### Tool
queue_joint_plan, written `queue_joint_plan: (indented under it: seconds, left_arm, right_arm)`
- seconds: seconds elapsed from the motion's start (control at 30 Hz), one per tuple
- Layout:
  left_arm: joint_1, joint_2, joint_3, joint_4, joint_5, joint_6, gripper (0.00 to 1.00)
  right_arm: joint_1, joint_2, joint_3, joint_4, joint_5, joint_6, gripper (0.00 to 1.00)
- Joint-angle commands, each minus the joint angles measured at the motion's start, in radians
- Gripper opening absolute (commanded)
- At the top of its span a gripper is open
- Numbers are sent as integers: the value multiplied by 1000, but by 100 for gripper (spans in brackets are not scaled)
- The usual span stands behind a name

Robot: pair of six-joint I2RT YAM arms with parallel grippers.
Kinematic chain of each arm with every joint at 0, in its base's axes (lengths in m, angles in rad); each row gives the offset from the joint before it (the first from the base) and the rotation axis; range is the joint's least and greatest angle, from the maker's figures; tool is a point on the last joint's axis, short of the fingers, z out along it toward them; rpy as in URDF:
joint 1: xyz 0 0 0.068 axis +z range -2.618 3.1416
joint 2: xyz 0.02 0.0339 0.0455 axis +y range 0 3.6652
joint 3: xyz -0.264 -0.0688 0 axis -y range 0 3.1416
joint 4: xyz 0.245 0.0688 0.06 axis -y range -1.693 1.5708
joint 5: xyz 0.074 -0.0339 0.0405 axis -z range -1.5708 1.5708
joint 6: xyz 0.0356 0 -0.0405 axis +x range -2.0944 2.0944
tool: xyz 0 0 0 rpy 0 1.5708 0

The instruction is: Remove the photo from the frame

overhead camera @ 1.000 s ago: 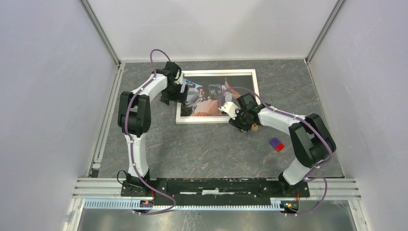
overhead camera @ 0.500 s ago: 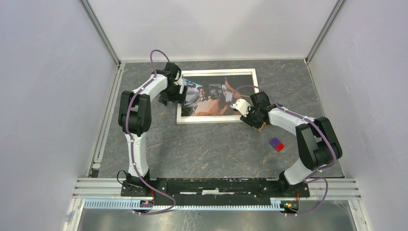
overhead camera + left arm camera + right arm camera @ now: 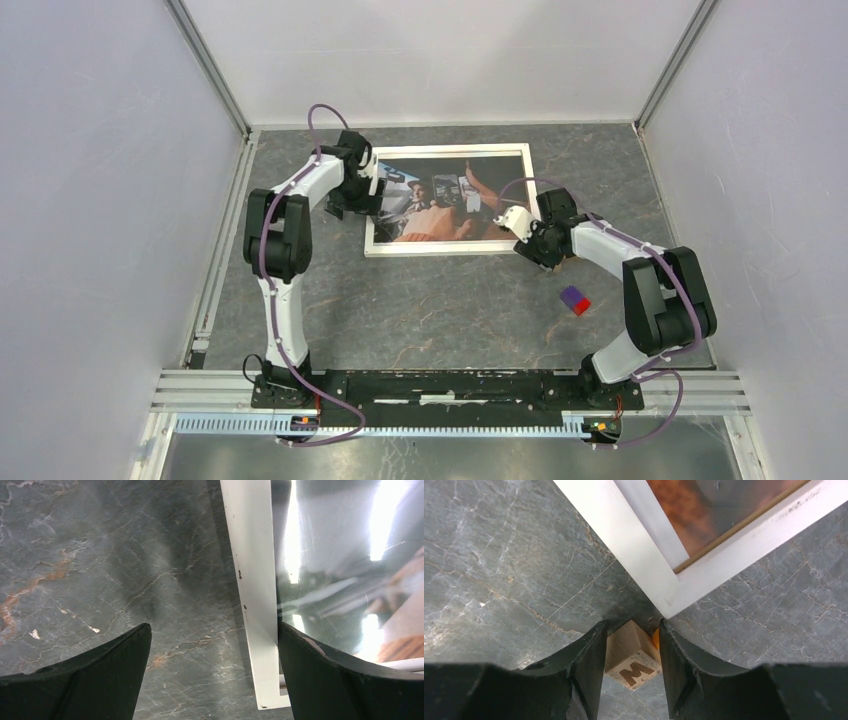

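Observation:
The frame [image 3: 445, 249] lies face up on the table, its white border around the photo [image 3: 440, 200] of people. My left gripper [image 3: 362, 200] is open at the frame's left edge. In the left wrist view the white border [image 3: 252, 580] runs between the open gripper's [image 3: 214, 675] fingers, with one finger over the glass and one over the table. My right gripper [image 3: 538, 247] is at the frame's near right corner [image 3: 669, 597], shut on a small wooden block marked M [image 3: 631, 660].
A purple and red block [image 3: 574, 300] lies on the table to the right, in front of the frame. Grey walls enclose the table at left, right and back. A metal rail [image 3: 450, 385] runs along the near edge.
My right gripper has moved right, from over the photo's lower right part to the frame's near right corner, carrying the wooden block. The left gripper has hardly moved.

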State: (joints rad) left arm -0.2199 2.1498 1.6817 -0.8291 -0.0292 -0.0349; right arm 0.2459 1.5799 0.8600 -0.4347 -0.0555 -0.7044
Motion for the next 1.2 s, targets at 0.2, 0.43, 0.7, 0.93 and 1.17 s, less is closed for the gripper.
queue_joint_plan:
  seconds: [0.2, 0.43, 0.7, 0.93, 1.17]
  left_arm:
    - [130, -60, -107, -22, -97, 186, 99]
    - [257, -129, -118, -30, 48, 342, 100]
    - [171, -399, -126, -84, 320, 602, 100]
    - [-71, -558, -335, -84, 436, 858, 100]
    - [-314, -473, -414, 2, 314, 924, 100]
  right_arm:
    - [-6, -30, 131, -120, -133, 55, 57]
    - [-8, -65, 182, -126, -251, 124, 63]
    - [-52, -158, 251, -71, -369, 272, 76]
    - [-141, -249, 259, 19, -424, 442, 89]
    - [-236, -270, 228, 70, -402, 559, 98]
